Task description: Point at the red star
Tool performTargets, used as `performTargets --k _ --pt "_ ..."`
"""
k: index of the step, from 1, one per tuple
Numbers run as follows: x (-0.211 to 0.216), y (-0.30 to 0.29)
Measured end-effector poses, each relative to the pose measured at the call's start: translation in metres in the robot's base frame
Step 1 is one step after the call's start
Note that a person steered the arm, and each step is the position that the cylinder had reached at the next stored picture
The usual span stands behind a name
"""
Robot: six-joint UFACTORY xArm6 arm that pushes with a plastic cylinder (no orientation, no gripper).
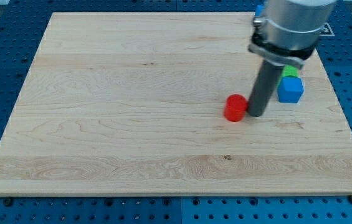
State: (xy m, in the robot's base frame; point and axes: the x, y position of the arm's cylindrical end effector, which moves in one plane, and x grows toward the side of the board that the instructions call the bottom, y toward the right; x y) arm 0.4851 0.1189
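red block [235, 107], a cylinder, hard to make out if upright or lying, right of the counter's middle, my tip [255, 114] touching its right side, no jaws on this rod, blue cube [290, 90] just right of the rod, green block [290, 72] behind it, wooden counter [132, 124]

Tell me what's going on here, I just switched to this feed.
My tip is down on the wooden board, right beside the red block on its view's right side, touching it or nearly so. The block is a cylinder, though whether it's upright or lying is hard to make out from here. A blue cube sits further to the view's right, with a green block just behind it, partly hidden by my arm. Both sit apart from my tip.
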Motion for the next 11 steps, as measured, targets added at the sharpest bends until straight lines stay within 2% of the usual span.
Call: performTargets --k 2,3,5,6,7,8,9,11 --pt "0.002 -0.071" --pt "0.013 -0.029" --pt "0.021 0.187" --pt "0.009 0.226" --pt "-0.043 0.226" --pt "-0.116 0.222" --pt "-0.159 0.192" --pt "-0.147 0.133"
